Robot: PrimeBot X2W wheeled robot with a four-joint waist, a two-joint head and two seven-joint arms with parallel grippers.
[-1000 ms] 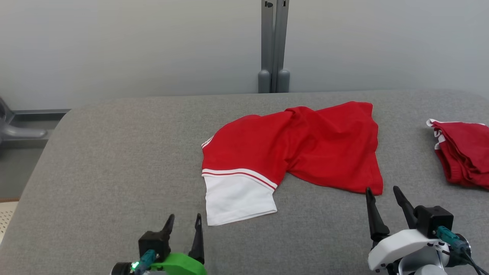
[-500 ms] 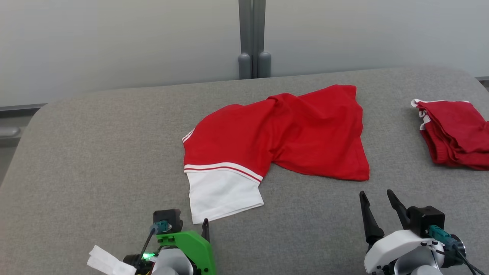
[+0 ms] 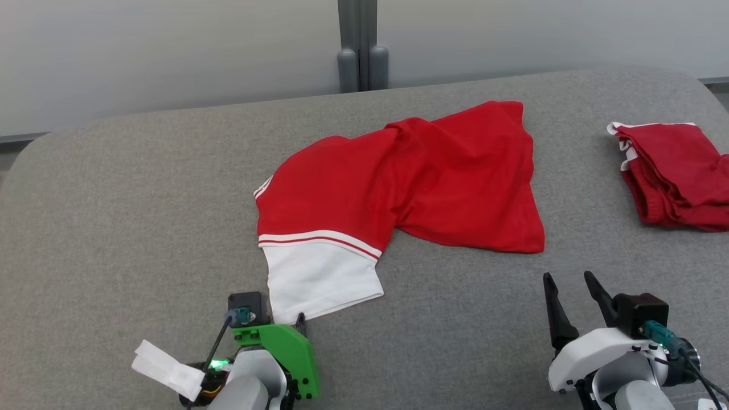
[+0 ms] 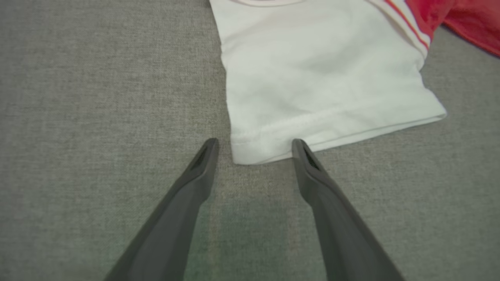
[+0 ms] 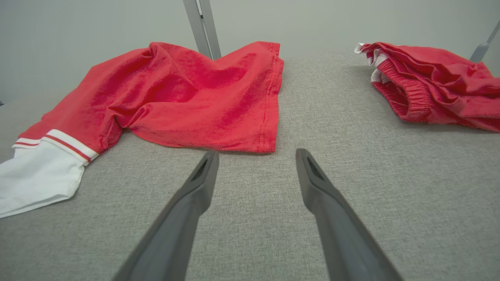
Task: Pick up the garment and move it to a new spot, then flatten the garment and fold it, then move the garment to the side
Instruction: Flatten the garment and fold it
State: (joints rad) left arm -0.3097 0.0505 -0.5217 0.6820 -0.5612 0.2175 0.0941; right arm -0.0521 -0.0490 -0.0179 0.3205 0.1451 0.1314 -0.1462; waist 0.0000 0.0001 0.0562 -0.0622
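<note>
Red garment (image 3: 398, 182), white at one end below white-and-red stripes, lies rumpled on grey worktop (image 3: 142, 199); left hand (image 4: 254, 143) and right hand (image 5: 256, 154) both spread apart.

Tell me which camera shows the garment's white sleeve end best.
The left wrist view: the white sleeve is close and sharp, hem stitching plain, the open left end effector straddling its corner. The head view shows the sleeve whole but small; the right wrist view catches it obliquely, cropped.

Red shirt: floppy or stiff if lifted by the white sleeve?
Likely floppy: the shirt lies rumpled in soft folds, so it should drape and trail. Probably light, since the fabric looks thin. Pushed, it would probably bunch on the textured table.
</note>
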